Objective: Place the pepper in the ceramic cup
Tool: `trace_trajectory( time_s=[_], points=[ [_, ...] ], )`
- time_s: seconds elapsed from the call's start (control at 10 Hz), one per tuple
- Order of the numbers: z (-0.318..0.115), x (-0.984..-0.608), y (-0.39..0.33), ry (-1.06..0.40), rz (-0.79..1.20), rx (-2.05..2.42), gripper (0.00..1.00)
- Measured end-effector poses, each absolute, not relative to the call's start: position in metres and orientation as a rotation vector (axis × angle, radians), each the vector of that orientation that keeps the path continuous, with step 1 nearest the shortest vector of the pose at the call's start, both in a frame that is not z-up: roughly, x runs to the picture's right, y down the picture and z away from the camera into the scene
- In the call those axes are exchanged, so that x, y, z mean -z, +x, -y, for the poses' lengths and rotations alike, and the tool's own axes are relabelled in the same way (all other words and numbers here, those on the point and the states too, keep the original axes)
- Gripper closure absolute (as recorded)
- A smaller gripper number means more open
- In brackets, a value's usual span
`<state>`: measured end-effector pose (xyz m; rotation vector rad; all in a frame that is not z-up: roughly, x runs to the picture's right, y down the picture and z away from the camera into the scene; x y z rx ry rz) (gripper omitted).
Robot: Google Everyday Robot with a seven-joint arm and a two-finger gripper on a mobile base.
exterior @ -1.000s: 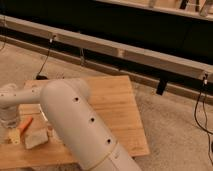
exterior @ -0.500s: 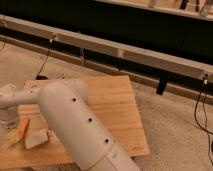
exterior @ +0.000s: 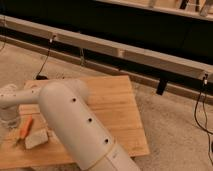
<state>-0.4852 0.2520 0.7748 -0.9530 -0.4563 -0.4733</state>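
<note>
Since a second ago, shown longer and more slanted: the pepper (exterior: 25,128), then a short stub by the sponge (exterior: 36,139), now a slim orange-red sliver tapering toward its upper end. Lying flat on the wooden surface (exterior: 115,105), just beside the tool (exterior: 7,116) on its side toward the sponge, lower end near the tool, upper end angled away from it. Close against the sponge's edge farthest from the arm's base; cannot tell whether touching. Arm (exterior: 65,120) much as before: thick white upper link rising from the lower edge, bent at the elbow, forearm reaching across to the surface's far corner, tool hanging low there. Cannot tell whether the tool is spread or pressed together.
</note>
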Motion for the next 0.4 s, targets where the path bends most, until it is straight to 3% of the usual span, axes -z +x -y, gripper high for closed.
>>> trace_trajectory(
  time_s=[0.4],
  points=[
    [-0.2495, -0.7757, -0.4862, -0.949, 0.46, 0.468, 0.65]
  ],
)
